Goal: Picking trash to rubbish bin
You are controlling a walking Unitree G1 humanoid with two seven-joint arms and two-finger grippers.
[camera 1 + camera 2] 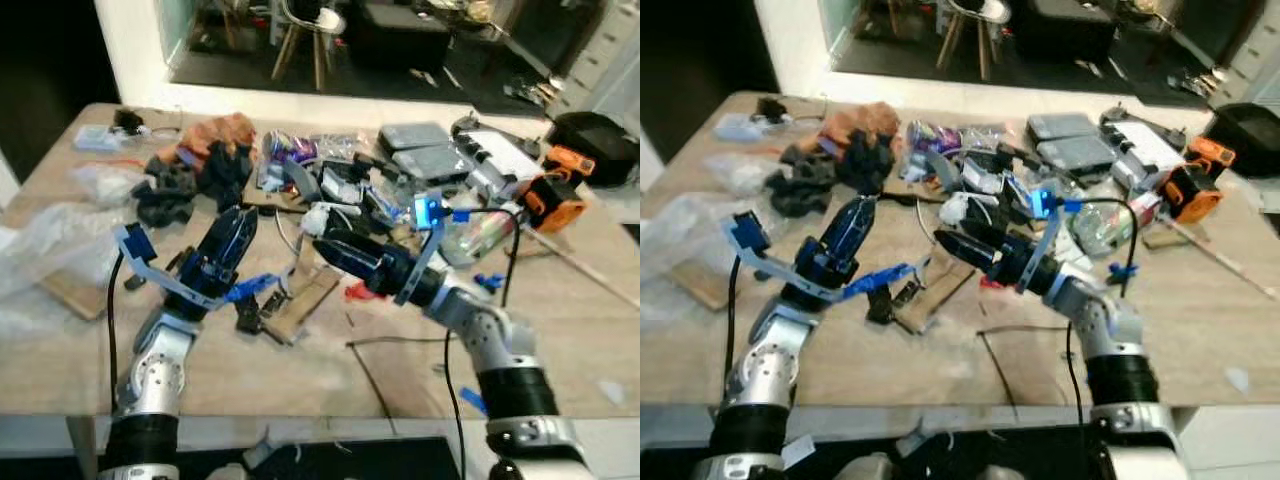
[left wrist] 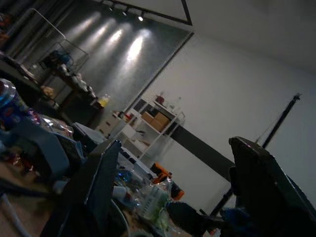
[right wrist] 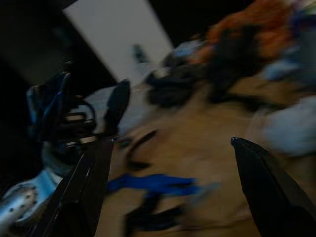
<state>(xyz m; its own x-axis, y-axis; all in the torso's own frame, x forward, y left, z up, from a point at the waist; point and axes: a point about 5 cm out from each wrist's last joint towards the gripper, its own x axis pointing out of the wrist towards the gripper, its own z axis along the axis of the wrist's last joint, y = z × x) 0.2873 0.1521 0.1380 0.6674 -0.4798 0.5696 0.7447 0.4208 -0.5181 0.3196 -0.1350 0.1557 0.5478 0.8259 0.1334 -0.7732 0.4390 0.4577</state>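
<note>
Trash litters the wooden table [image 1: 400, 380]: a blue strip [image 1: 252, 288], a small black piece [image 1: 248, 315], a red scrap [image 1: 360, 292] and a white crumpled wad [image 1: 322, 214]. My left gripper [image 1: 238, 218] hovers over the table left of centre, pointing away from me. It is open, its fingers [image 2: 98, 187] wide apart with nothing between them. My right gripper [image 1: 320, 247] reaches leftward over the middle of the table, just above a wooden offcut [image 1: 305, 300]. It is open too, its fingers [image 3: 266, 187] spread, and the blue strip [image 3: 153, 182] lies ahead of it.
Dark gloves [image 1: 170, 195] and an orange cloth [image 1: 215, 135] lie at the back left. Clear plastic bags [image 1: 45, 250] cover the left edge. Grey cases [image 1: 425, 145], a plastic bottle [image 1: 480, 232] and an orange tool [image 1: 555, 200] crowd the back right. A black cable [image 1: 370, 375] crosses the bare front.
</note>
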